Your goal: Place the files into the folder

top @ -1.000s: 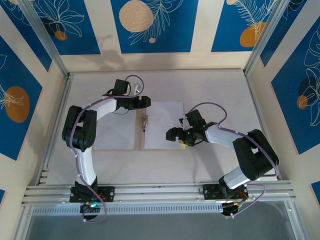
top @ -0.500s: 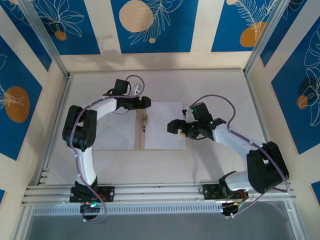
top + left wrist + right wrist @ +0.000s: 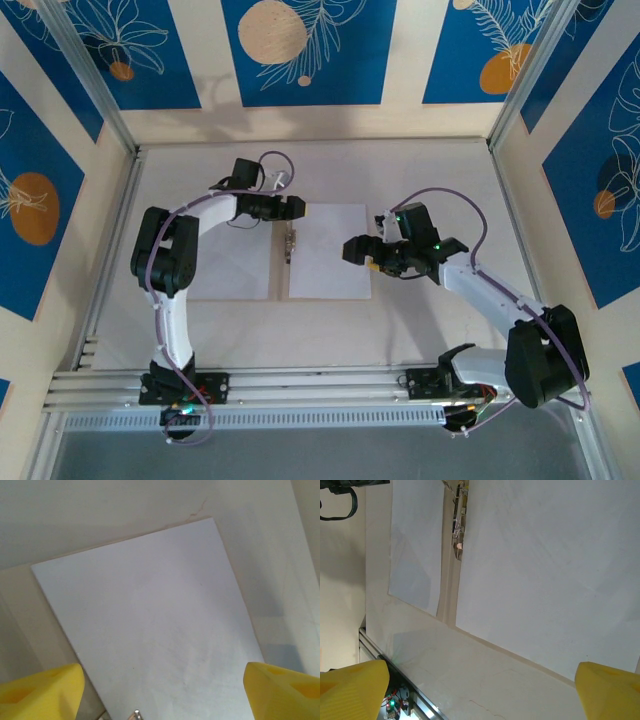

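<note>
Files point(image 3: 325, 262) run lengthwise toward desk's point(image 3: 430, 175) far edge; spread right end effector point(image 3: 349, 250) nearest, left end effector point(image 3: 298, 207) spread too.

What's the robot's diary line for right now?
folder: open flat | left sheet, right sheet: beside clip | left gripper: open, near clip's far end | right gripper: open, at right sheet's edge | held: nothing

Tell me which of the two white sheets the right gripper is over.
The right-hand sheet, right of the metal clip: the right gripper hangs over its right edge. The left-hand sheet lies across the clip, away from that gripper.
</note>
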Tool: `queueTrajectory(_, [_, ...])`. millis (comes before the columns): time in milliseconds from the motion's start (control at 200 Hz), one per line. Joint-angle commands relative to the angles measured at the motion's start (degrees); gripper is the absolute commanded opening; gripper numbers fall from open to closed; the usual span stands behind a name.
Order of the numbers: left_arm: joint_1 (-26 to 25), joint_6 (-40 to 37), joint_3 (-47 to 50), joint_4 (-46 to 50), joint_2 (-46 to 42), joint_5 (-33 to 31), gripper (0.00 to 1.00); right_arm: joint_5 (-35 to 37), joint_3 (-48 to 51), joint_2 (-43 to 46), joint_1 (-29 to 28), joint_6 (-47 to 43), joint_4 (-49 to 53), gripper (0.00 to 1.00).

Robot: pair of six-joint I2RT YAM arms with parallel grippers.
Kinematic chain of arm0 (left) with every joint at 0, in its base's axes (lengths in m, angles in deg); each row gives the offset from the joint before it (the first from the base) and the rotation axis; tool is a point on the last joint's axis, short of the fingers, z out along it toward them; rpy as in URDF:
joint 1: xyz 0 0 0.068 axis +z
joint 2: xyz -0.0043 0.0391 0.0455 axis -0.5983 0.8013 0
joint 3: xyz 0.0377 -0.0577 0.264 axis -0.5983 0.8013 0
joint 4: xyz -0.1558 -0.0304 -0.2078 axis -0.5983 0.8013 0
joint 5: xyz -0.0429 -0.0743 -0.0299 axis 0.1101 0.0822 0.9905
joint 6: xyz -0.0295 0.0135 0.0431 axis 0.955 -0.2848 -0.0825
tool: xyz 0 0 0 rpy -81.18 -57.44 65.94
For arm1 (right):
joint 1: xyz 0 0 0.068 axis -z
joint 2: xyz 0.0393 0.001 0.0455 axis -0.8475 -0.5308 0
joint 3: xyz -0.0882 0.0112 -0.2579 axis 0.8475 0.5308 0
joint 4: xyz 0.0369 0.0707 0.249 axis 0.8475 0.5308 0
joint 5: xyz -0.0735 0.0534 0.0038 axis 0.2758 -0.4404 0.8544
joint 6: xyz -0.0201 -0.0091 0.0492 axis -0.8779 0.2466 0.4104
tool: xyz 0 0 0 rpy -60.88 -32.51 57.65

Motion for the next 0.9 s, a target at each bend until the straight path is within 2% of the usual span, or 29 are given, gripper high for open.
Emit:
queueTrajectory(0, [-0.8,-0.8,-0.1,-0.1,-0.8,4.1,0.83,-1.8,1.0,1.2,0.5,-0.8,1.3,0.96])
queueTrajectory(270, [-2.0,0.7,4.1,-1.6,-5.4,4.5,0.82,-2.5,1.6,1.3,2.0,-1.4,1.6,0.96])
queueTrajectory(650, [-2.9,2.9,17.1,-4.5,-17.0,2.8,0.82,-3.6,2.0,2.2,2.9,-1.7,1.8,0.96])
queueTrajectory(765, [-2.8,3.0,20.2,-2.9,-22.9,-3.6,0.82,-3.9,1.8,2.1,3.1,-1.8,2.2,0.96])
queueTrajectory(895, [-2.0,4.3,21.7,1.5,-27.6,-16.3,0.82,-4.1,1.5,2.3,3.3,-2.1,2.7,0.96])
